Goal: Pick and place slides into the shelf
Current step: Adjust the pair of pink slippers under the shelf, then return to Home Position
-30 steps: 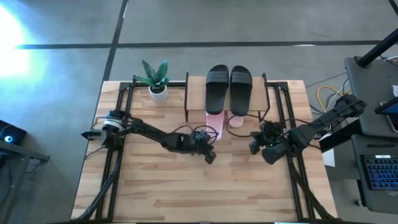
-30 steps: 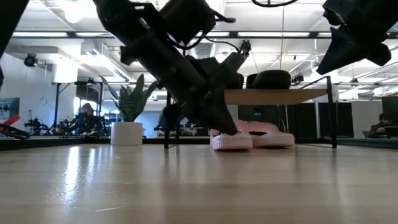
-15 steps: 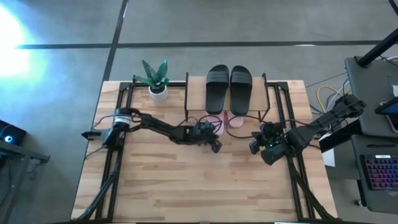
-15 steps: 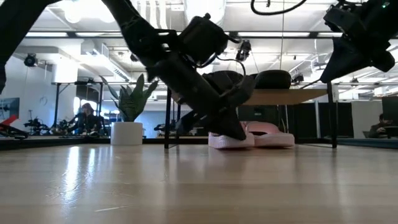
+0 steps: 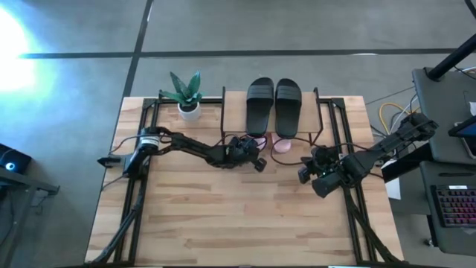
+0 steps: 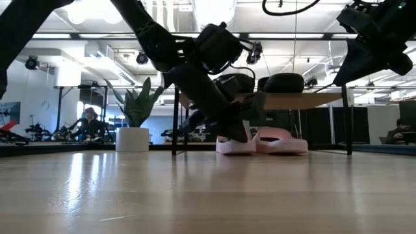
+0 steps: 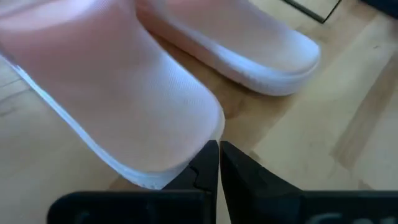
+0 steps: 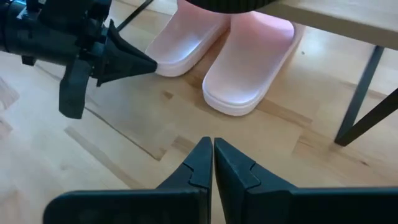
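Right gripper [image 8: 212, 152]: fingers pressed together, nothing held, above bare wooden tabletop [image 8: 93, 162]. Ahead of it, two pink slides [image 8: 239, 59] lie side by side under the shelf [image 8: 348, 18]. The left gripper [image 8: 134, 62], closed, touches the heel of the farther slide.

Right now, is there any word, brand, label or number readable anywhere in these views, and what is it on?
None can be read.
Black slides on the shelf: ridged straps, no legible brand.
Pink slides under the shelf: plain straps, no print.
Left hand, shut at the pink slide's edge, and right hand, also shut: no markings.
Keyboard beside the table: keys too small to read.
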Tool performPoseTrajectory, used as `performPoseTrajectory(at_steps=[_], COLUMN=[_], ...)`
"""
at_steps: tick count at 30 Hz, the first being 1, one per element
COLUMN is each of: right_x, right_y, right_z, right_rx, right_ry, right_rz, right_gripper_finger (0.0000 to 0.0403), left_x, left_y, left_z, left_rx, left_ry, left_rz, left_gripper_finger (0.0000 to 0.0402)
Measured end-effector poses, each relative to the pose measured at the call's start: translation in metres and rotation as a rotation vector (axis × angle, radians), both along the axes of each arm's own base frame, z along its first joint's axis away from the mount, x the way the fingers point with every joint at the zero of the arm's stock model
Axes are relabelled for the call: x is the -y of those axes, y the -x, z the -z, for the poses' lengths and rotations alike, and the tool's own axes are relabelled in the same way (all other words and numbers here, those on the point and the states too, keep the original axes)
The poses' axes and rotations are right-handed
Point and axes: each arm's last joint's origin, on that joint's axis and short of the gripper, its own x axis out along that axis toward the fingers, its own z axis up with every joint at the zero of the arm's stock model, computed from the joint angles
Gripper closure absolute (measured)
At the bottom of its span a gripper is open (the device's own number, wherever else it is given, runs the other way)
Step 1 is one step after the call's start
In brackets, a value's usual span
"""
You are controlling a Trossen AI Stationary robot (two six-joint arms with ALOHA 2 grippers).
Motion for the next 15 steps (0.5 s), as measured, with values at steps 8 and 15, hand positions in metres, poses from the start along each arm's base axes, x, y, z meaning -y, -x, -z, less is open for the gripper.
performPoseTrajectory(at_steps=[8,15], right_x=[-0.005,0.001], right_y=[-0.003,-0.029], right_z=[0.002,-0.007], right_rx=[-0.025,0.125], right_ry=[-0.134,-0.221], right_rz=[-0.065,-0.437], right_gripper_finger=[0.0394,0.0394], left_x=[0.047,0.082], left_y=[-0.006,0.009], left_z=[-0.046,-0.133], left_rx=[0.135,0.467], left_ry=[0.054,0.097], left_rz=[0.198,0.620], left_gripper_finger=[0.0400,0.0400])
